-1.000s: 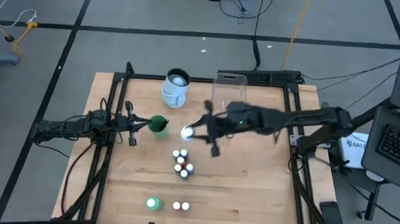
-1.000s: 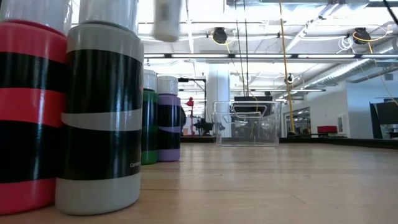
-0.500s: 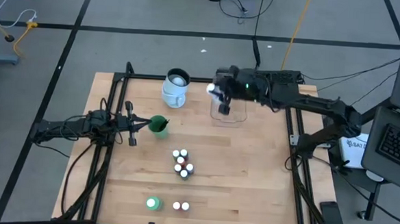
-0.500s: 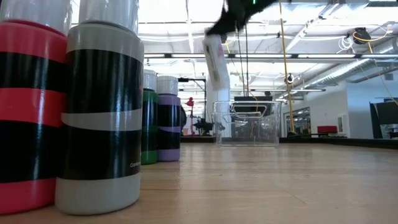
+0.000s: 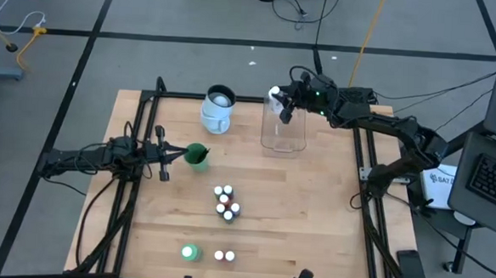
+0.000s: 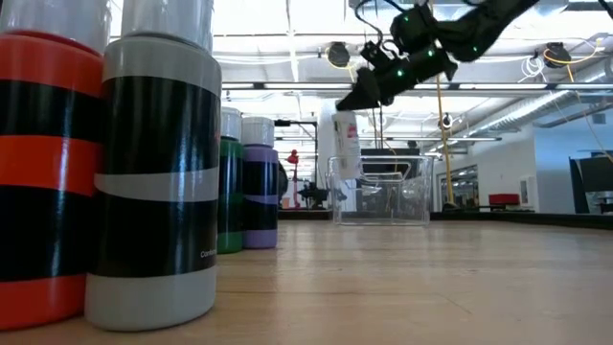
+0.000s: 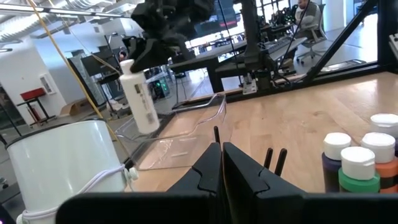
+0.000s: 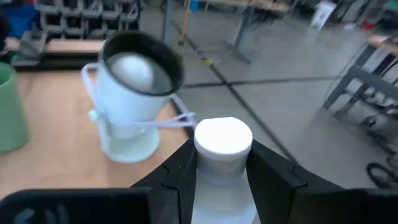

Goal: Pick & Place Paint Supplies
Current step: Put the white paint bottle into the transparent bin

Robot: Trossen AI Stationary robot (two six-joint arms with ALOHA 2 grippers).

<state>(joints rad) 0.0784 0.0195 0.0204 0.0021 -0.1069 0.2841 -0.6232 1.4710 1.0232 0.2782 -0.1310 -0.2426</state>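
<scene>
Your clear tray [image 5: 283,134] sits at the far edge of the table [image 5: 312,219], and the right gripper [image 5: 280,105] hangs above its far end, clamped on the tall white bottle [image 6: 346,147] just under the cap. The bottle's long axis runs close to vertical (tilted a little in the low view), base pointing down toward the tray, so your drop is nearly straight down. The left gripper [image 5: 167,157], fingers pressed together, waits far off beside the green cup [image 5: 196,155], so the right arm is the nearer one
</scene>
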